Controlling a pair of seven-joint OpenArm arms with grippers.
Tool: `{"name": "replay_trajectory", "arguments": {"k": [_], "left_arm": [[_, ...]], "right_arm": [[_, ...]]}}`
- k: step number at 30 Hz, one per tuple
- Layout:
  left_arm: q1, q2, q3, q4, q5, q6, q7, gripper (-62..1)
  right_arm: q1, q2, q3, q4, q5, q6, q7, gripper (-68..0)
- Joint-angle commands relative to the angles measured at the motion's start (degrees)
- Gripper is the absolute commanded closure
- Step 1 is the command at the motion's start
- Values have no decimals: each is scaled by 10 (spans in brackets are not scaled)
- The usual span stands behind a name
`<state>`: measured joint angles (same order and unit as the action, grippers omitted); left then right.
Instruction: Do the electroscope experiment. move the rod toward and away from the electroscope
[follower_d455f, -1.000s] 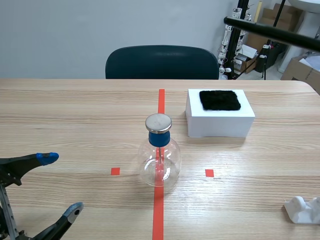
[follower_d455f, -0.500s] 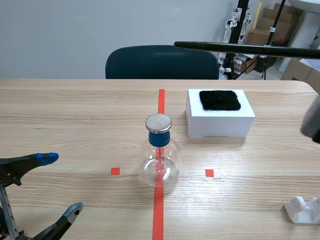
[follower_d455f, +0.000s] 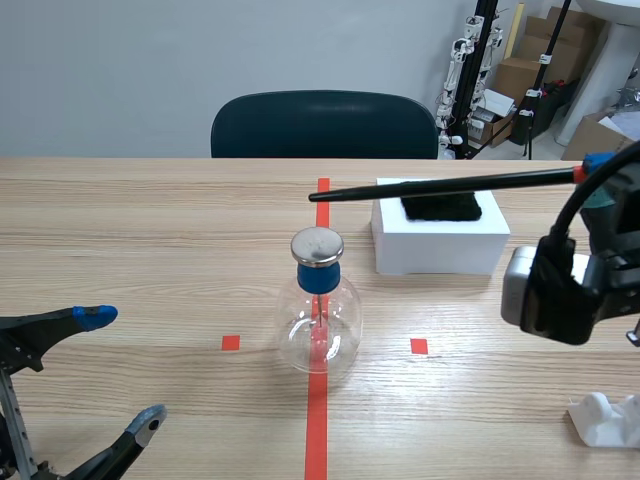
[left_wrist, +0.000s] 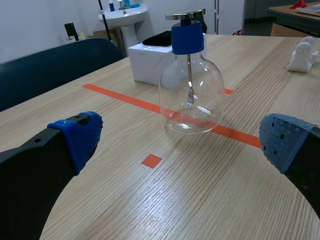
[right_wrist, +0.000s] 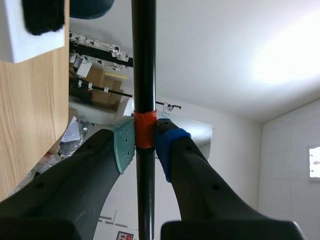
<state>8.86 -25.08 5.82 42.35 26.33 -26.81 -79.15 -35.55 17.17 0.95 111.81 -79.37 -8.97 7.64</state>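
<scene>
Rod against my pads: smooth, matt black. Electroscope: clear glossy glass, brushed-metal disc. Table: matt wood grain.

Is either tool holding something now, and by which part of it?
The right tool is shut on the black rod, gripping it at its orange-red taped band. The left tool is open and holds nothing.

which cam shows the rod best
The scene view: the rod shows from its tip near the electroscope to the grip. The right wrist view shows only a stretch clamped in the right gripper. The left wrist view shows none of it.
</scene>
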Motion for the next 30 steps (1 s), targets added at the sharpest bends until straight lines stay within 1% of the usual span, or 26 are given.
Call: {"name": "replay_trajectory", "arguments": {"k": [1, 6, 12, 27, 29, 30], "left_arm": [[-3, -5, -7, 6, -8, 1, -10, -623], [-3, -5, -7, 6, -8, 1, -9, -623], [-3, -5, -7, 6, -8, 1, -10, -623], [-3, -5, -7, 6, -8, 1, -10, -623], [-3, -5, -7, 6, -8, 1, -10, -623], [-3, -5, -7, 6, -8, 1, -10, -623]], "right_arm": [[12, 5, 2, 5, 0, -8, 1, 4], [16, 5, 1, -1, -11, -8, 22, 4], [16, 5, 2, -1, -21, -8, 34, 4], [16, 4, 2, -1, -23, -9, 34, 4], [14, 4, 2, -1, -14, -14, 34, 4], [12, 4, 2, -1, -12, -22, 34, 4]]}}
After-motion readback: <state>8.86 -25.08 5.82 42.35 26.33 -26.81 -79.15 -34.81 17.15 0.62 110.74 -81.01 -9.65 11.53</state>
